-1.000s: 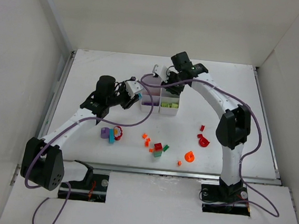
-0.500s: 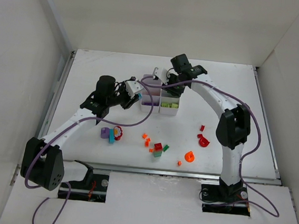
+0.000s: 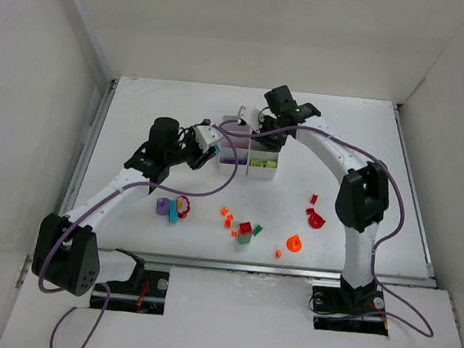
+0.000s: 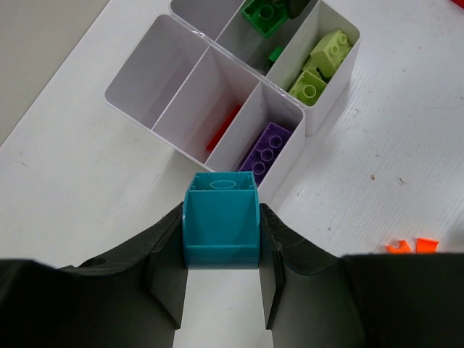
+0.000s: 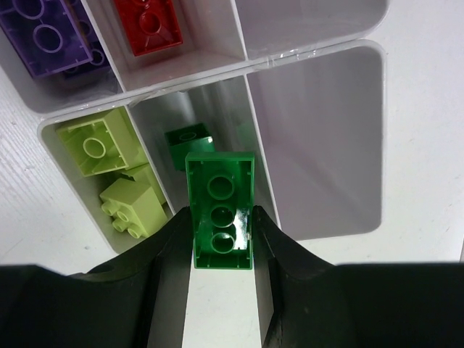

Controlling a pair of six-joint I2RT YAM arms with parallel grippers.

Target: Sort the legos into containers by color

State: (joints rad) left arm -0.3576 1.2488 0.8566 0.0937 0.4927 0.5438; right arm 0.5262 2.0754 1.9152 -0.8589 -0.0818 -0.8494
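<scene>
Tray [image 4: 138, 101] mid-table: purple brick [image 4: 264, 148], red brick [image 5: 148, 22], lime bricks [image 4: 319, 65] and dark green piece [image 5: 187, 138] each in separate compartments. Teal brick [image 4: 221, 217] clamped in left gripper [image 4: 221, 243], just short of tray's purple corner. Green brick [image 5: 220, 210] pinched in right gripper [image 5: 221, 235] above dark green compartment. Loose legos [image 3: 245, 229] on table [image 3: 365, 154] nearer the bases

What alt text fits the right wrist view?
The right end effector grips a green brick over a white tray, at the compartment holding a smaller green piece. Neighbouring compartments hold lime bricks, a purple brick and a red brick.
</scene>
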